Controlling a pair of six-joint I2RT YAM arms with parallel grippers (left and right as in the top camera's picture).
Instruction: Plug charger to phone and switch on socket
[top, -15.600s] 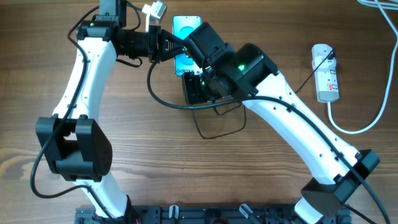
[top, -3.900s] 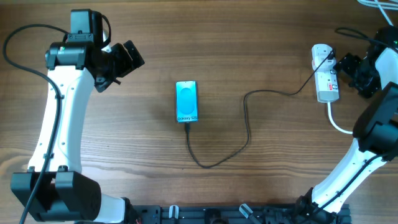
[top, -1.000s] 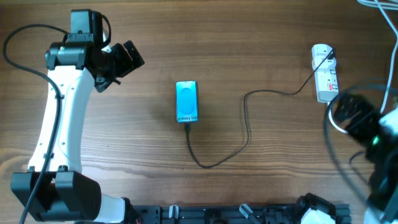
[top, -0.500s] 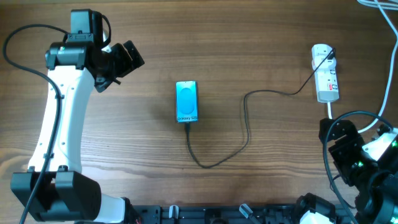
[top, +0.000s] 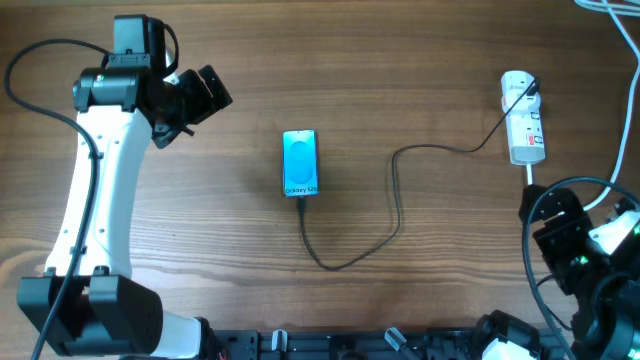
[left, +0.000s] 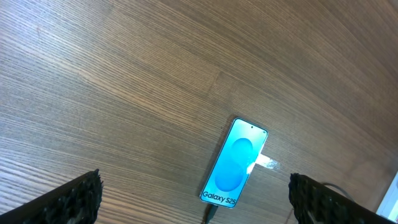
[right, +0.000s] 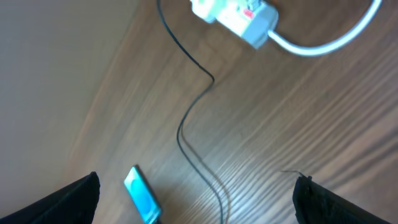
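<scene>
Step in hand, as judged: the closing check. The charger (top: 396, 196) meets the lower short edge of the phone (top: 301, 163), which lies flat at mid-table, and loops right to the socket (top: 524, 120) near the table's right edge. Seated, by appearance.

The left gripper (top: 218, 92) hangs well apart from the phone, fingers spread and empty. The right gripper (top: 548, 212) sits below the socket, likewise spread and empty.

Whether the switch is on cannot be told, so any next move calls for a press on it.

Legible writing: "Galaxy S25" on the phone. The socket's markings are too small to read.

Overhead looks straight down; both wrist views, high, share phone (left: 235, 163)
</scene>
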